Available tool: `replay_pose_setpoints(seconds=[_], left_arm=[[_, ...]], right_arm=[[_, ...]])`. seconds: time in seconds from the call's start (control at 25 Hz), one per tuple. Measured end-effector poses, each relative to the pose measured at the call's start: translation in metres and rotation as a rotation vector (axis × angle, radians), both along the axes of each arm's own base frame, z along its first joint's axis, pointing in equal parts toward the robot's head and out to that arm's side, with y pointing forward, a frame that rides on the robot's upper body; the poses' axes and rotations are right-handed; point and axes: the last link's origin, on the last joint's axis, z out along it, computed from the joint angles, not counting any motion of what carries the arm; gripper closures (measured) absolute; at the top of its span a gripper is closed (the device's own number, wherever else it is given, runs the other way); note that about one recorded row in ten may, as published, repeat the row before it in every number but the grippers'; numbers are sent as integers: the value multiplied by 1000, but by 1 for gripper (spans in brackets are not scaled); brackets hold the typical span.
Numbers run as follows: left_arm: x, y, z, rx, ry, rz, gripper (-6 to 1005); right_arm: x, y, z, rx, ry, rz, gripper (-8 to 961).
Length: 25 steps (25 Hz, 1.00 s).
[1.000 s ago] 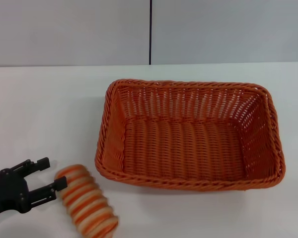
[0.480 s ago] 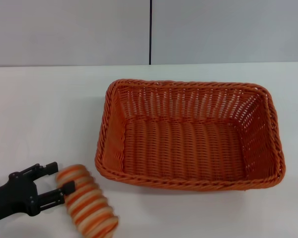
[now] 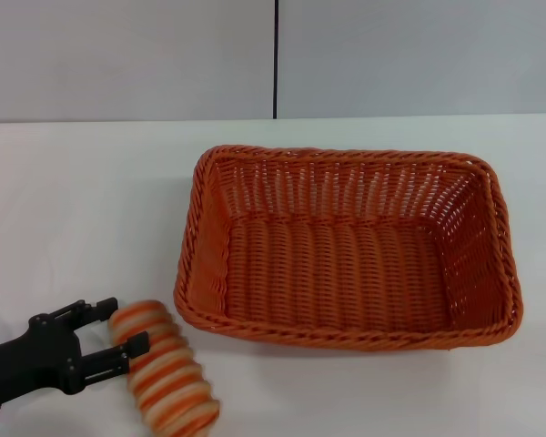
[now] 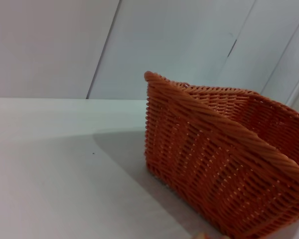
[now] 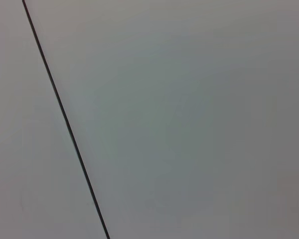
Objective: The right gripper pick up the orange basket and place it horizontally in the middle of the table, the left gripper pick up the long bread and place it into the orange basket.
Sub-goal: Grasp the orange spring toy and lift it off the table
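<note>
The orange basket lies lengthwise across the middle of the white table, empty; the left wrist view shows its woven side close by. The long bread, striped orange and cream, lies at the table's front left, just off the basket's near left corner. My left gripper is open at the bread's left end, one finger just left of that end and the other against its front side. The right gripper is out of view; its wrist view shows only grey wall.
A grey wall with a dark vertical seam runs behind the table. Bare white tabletop spreads left of the basket and in a strip along its front.
My left gripper has slid right and a little toward the table's front, so its fingertips now reach the bread's left edge. The bread has shifted slightly; the basket has stayed put.
</note>
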Motion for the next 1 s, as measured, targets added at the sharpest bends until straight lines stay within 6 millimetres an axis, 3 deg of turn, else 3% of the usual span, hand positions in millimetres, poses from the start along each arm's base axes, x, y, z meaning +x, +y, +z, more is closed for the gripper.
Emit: replay_pose_setpoints(seconds=[0.52,0.72,1.0], left_arm=[[3,4,2,-12,-21,11,213],[4,6,3,-16,-25,6,415],[5,6,3,-17,-28,1,532]], right_arm=[[2,0,0,3,4,-15,550],[3,0,0,4,7,-24,550],[4,0,1,10,9,-29,550]])
